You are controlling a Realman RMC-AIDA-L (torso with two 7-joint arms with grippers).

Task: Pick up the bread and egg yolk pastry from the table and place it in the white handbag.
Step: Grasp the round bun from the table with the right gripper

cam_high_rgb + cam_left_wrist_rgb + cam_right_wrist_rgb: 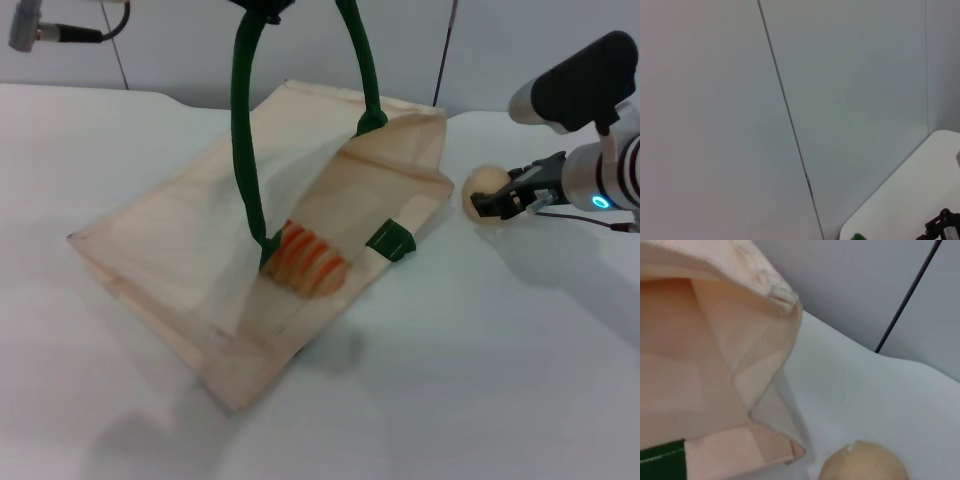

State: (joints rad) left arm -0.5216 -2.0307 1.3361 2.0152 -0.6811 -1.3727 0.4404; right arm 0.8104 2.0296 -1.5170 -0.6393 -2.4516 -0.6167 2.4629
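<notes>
The white handbag (200, 260) lies tilted on the table, its mouth held open by the green handles (245, 150), which rise to the top edge. My left gripper (262, 8) holds them there, mostly cut off. The bread (308, 260) lies inside the bag's mouth. The egg yolk pastry (483, 185) sits on the table just right of the bag; it also shows in the right wrist view (862, 462), beside the bag's corner (775, 425). My right gripper (497, 201) is open, its fingertips right at the pastry's side.
The white table (480, 380) stretches to the front and right. A grey wall with a dark seam (785, 105) stands behind. A cable plug (40, 32) hangs at the far left. A green handle tab (390, 240) sits on the bag's edge.
</notes>
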